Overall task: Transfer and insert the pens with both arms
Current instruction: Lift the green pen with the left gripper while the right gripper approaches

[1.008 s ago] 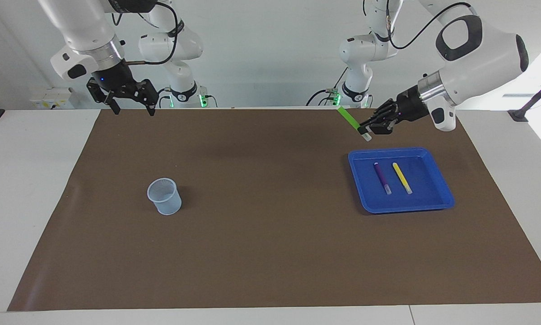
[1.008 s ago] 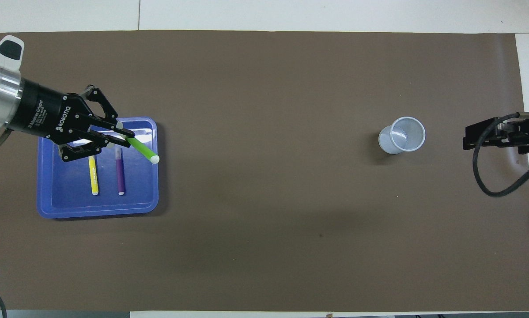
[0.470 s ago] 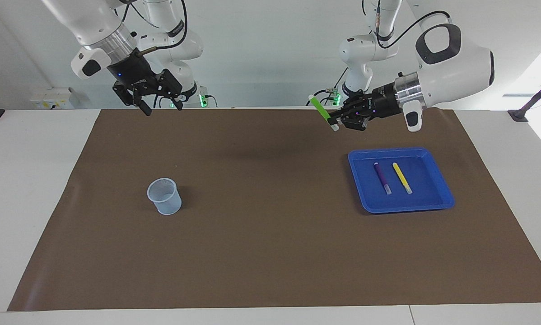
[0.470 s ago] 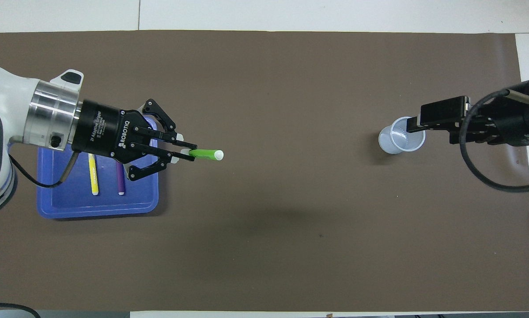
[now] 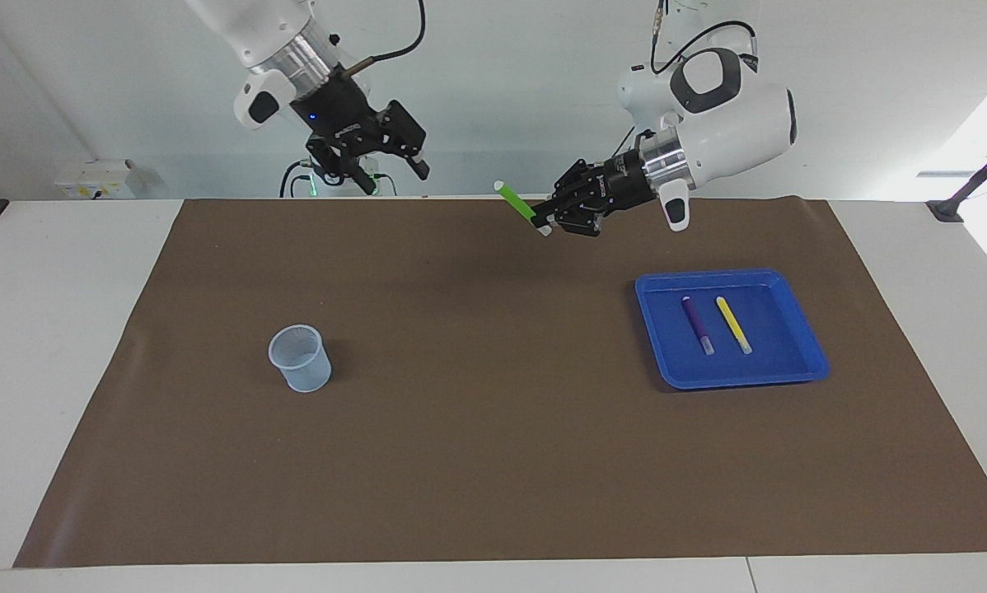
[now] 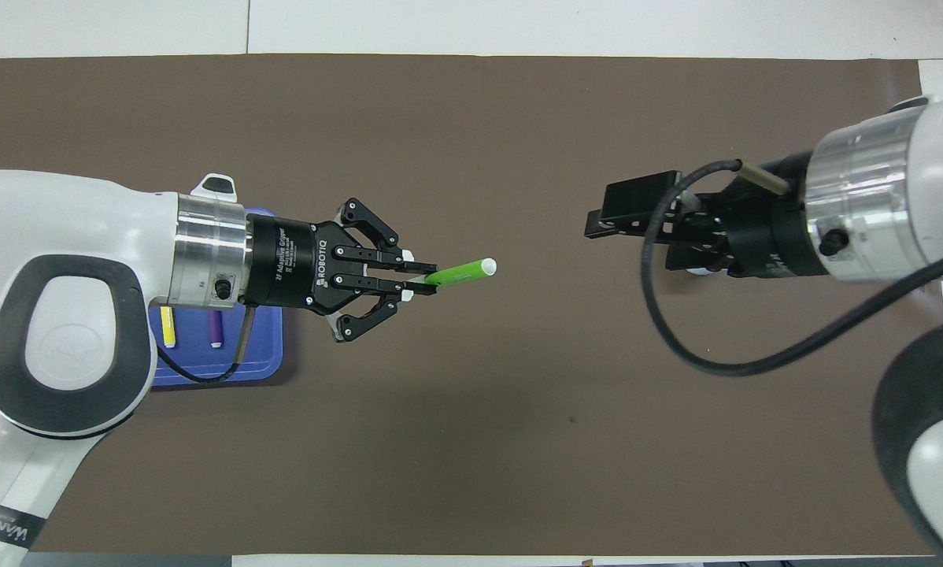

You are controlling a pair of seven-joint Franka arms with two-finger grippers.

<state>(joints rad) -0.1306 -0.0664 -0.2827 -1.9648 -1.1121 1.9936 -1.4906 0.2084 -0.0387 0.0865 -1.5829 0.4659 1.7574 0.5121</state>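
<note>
The green pen [image 5: 516, 203] is being carried clear of the tray [image 5: 806, 333], pinched between the left gripper [image 5: 543, 226] fingers; the right gripper [image 5: 395, 170], fingers wide, is being brought toward it for handover.

A: Any writing to read here?

B: Yes. The black body of the left pincer [image 6: 420, 278] carries white print, "ROBOTIQ", seen from overhead, with a smaller line beside it that looks like "2F Adaptive Gripper".

A: Anything else?

B: At the bottom corner of that view the left arm [image 6: 3, 526] bears white letters that end in "ANKEED"; the first part is cut off.

A: And on the right pincer [image 6: 621, 216]?

B: Nothing I can read.
</note>
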